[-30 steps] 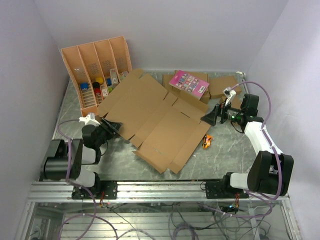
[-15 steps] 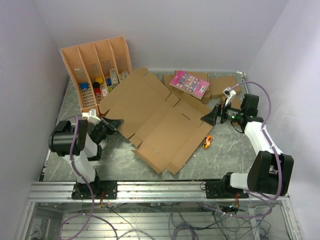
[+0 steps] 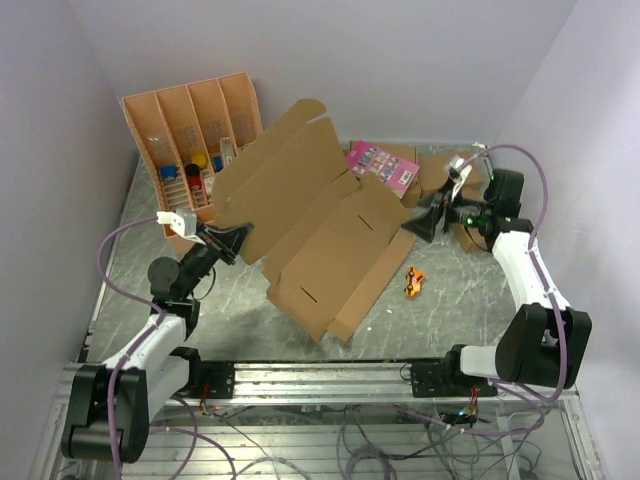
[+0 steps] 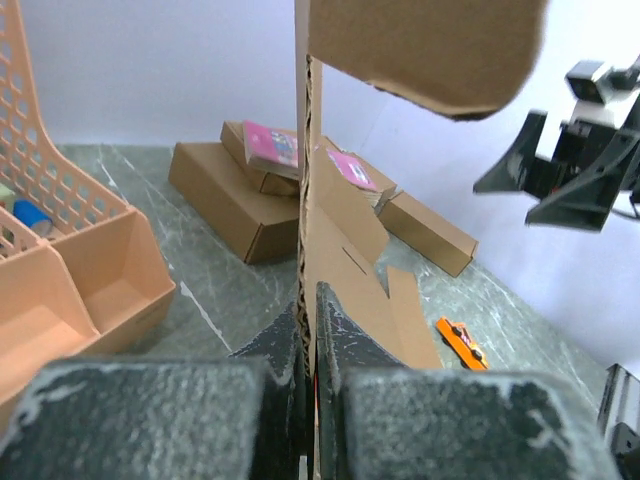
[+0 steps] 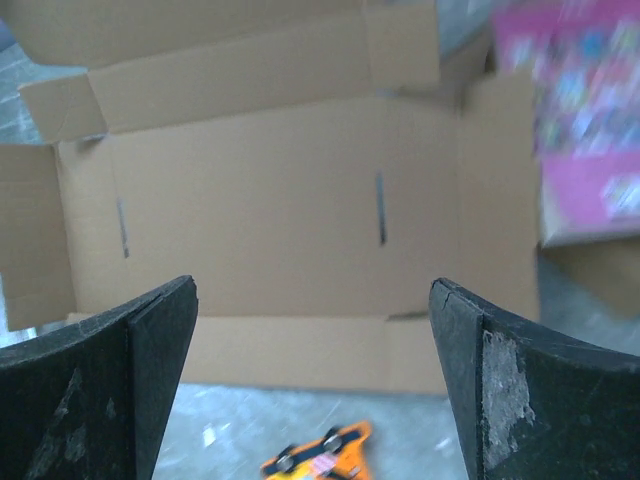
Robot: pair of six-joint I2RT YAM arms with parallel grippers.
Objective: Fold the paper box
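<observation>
The paper box [image 3: 320, 215] is a large brown cardboard sheet with flaps and slits. Its left half is raised steeply off the table, and its right half lies flat. My left gripper [image 3: 234, 241] is shut on the sheet's left edge. In the left wrist view that corrugated edge [image 4: 304, 200] runs upright between the closed jaws of the left gripper [image 4: 311, 335]. My right gripper [image 3: 421, 226] hovers open by the sheet's right side. The right wrist view shows the flat panel [image 5: 280, 220] below the right gripper [image 5: 312, 290], with nothing between the fingers.
An orange-tan compartment tray [image 3: 190, 135] holding small items stands at the back left, close behind the raised panel. Small brown boxes [image 3: 445, 172] and a pink box [image 3: 378, 166] lie at the back right. A small orange toy car [image 3: 414, 282] sits just right of the sheet.
The left gripper closed on the cardboard's left edge and lifted it, so the left half swung up from flat. The right gripper shifted slightly back, still open.
</observation>
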